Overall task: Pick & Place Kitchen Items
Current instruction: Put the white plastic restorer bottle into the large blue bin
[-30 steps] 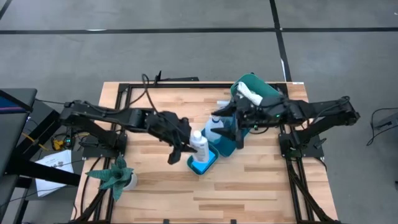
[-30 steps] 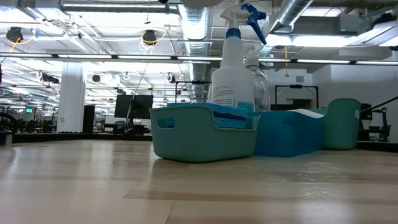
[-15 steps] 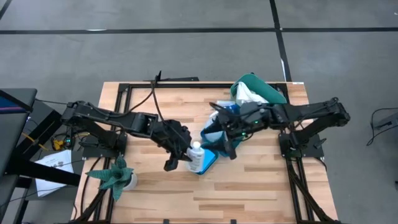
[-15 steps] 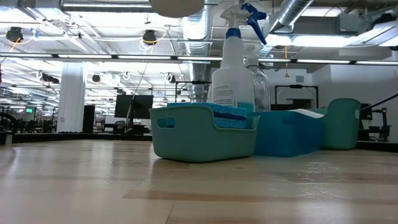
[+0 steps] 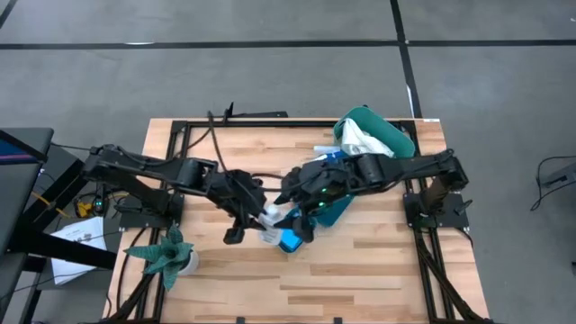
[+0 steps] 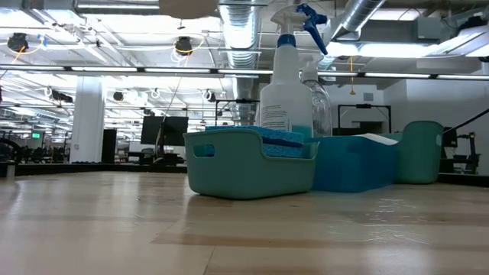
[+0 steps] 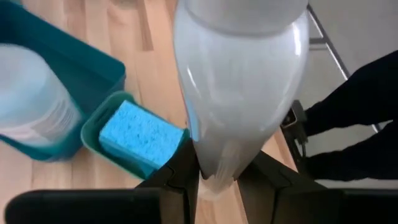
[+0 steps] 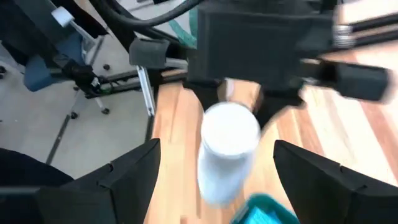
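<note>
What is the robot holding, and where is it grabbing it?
The left gripper pinches a white bottle by its narrow end. The right gripper, open around it, holds nothing.

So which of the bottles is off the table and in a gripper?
The small white bottle, clamped by the left gripper. The spray bottle stands in its bin, ungripped.

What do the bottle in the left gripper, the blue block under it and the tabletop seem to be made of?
White bottle: probably plastic, smooth, slightly glossy, faintly translucent. Blue sponge: porous foam, its surface pitted and matte. Table: wood, pale jointed strips with visible grain, like butcher block.
</note>
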